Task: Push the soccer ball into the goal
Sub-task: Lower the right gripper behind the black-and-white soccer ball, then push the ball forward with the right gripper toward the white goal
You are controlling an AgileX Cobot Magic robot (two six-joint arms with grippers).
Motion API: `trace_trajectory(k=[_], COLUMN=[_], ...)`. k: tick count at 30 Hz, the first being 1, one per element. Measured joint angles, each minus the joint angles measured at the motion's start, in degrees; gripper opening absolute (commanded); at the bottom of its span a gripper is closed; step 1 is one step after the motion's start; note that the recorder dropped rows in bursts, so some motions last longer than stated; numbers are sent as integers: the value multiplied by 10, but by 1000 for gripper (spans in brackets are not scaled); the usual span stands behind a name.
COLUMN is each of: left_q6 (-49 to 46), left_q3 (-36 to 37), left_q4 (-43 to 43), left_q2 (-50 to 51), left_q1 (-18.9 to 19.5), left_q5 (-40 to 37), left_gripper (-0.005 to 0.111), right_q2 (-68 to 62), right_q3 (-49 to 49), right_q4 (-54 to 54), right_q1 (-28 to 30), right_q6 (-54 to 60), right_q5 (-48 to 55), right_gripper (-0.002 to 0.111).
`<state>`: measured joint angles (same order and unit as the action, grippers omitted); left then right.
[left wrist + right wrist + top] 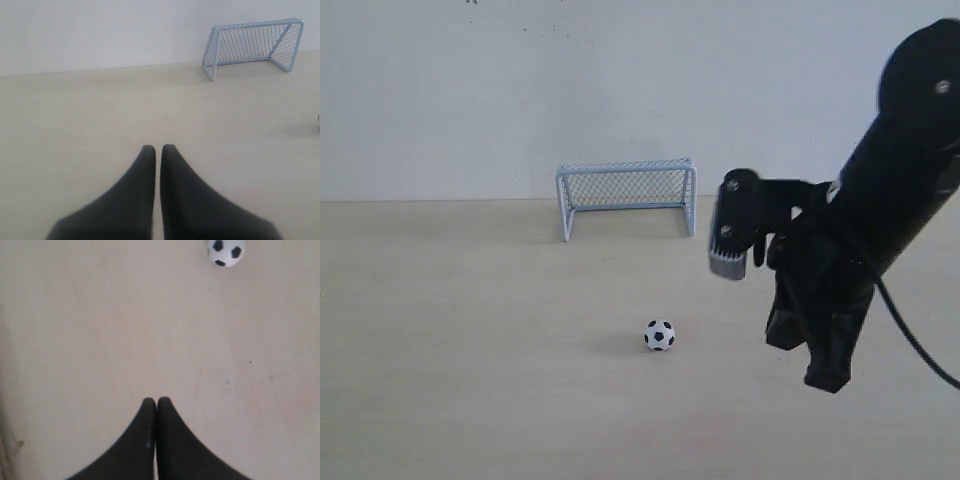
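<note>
The soccer ball [659, 335], tiny and white with black patches, rests on the light wooden table in front of the goal [625, 195]. The goal's pale frame and mesh stand at the back by the wall, several ball-widths beyond the ball. My right gripper [828, 380] hangs to the right of the ball, pointing down at the table and apart from it. In the right wrist view its jaws [156, 401] are shut on nothing, and the ball [226, 251] lies well ahead of the tips. My left gripper [158, 148] is shut and empty, with the goal [252, 47] far ahead.
A plain white wall [620, 80] runs right behind the goal. The right arm's black body and grey wrist camera [728, 245] hang over the table's right side. Bare table [470, 330] spreads left of the ball.
</note>
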<state>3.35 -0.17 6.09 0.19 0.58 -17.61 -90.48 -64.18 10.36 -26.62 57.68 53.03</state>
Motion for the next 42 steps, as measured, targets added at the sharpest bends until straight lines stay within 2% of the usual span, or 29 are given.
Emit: trace_trajectory(k=[7, 21, 26, 33, 42], left_q6=[0, 0, 0, 0, 0], left_q3=[0, 0, 0, 0, 0], left_q4=[0, 0, 0, 0, 0], left_q2=[0, 0, 0, 0, 0], left_q1=[0, 0, 0, 0, 0], left_q5=[0, 0, 0, 0, 0], left_gripper=[4, 4, 4, 4, 4], right_q2=[-97, -181, -212, -235, -262], right_q3=[-62, -82, -82, -82, -82], right_q4=[-9, 62, 77, 86, 94], right_q1=[-45, -47, -51, -53, -53], right_q6=[73, 252, 277, 313, 337], right_q5=[16, -67, -87, -177, -193], right_gripper=[0, 0, 0, 0, 0])
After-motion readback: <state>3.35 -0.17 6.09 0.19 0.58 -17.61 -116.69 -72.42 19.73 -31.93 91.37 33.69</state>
